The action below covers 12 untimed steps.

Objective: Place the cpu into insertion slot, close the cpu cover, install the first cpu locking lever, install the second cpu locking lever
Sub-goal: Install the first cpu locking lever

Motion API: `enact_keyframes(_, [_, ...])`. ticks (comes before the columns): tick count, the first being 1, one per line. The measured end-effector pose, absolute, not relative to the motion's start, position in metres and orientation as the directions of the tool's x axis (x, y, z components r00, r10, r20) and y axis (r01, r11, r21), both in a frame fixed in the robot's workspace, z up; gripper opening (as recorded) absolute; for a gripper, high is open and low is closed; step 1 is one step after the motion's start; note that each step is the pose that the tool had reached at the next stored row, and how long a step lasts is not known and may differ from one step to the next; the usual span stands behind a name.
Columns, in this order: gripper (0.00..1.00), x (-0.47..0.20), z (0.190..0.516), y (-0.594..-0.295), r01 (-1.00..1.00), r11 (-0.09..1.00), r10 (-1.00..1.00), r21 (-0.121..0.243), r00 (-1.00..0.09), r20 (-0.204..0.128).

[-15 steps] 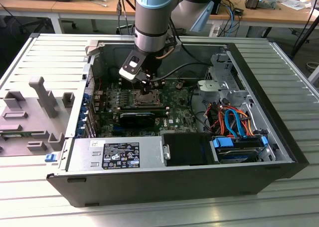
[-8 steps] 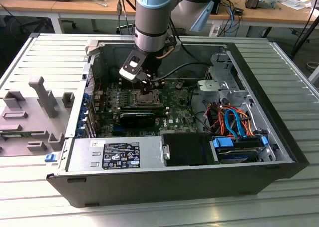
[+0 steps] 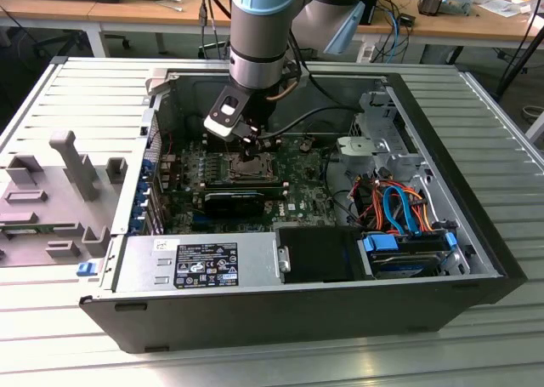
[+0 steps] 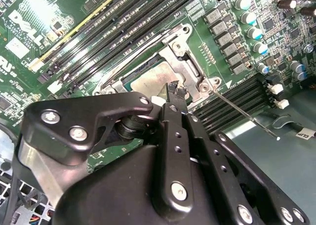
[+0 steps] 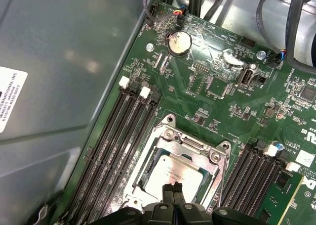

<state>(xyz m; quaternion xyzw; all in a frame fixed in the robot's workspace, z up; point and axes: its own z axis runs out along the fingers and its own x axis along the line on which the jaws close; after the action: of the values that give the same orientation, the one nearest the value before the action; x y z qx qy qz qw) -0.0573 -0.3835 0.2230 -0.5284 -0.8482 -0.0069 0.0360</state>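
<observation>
The cpu (image 5: 174, 171), a dull silver square, lies in the insertion slot (image 3: 246, 168) of the green motherboard (image 5: 217, 94). The silvery cpu cover (image 5: 190, 145) lies flat around it, and the chip shows through its window. My gripper (image 5: 172, 187) is shut, its two black fingertips pressed together and resting at the edge of the cpu's top. In the second wrist view a fingertip (image 4: 175, 90) sits at the cpu (image 4: 150, 79) beside the cover plate (image 4: 185, 62). A thin metal locking lever (image 4: 242, 111) sticks out sideways from the socket's corner.
Black memory slots (image 5: 118, 136) run along both sides of the socket. The board sits in an open computer case (image 3: 459, 149) with a power supply (image 3: 195, 264) in front, cables and drives (image 3: 404, 234) at the exterior view's right. A grey fixture (image 3: 51, 191) lies outside.
</observation>
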Motion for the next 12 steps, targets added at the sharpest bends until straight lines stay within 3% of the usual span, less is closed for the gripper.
enact_keyframes(12, [0.11,-0.0572,0.223,-0.3835,0.885,0.465,0.884,-0.026,-0.462,0.068])
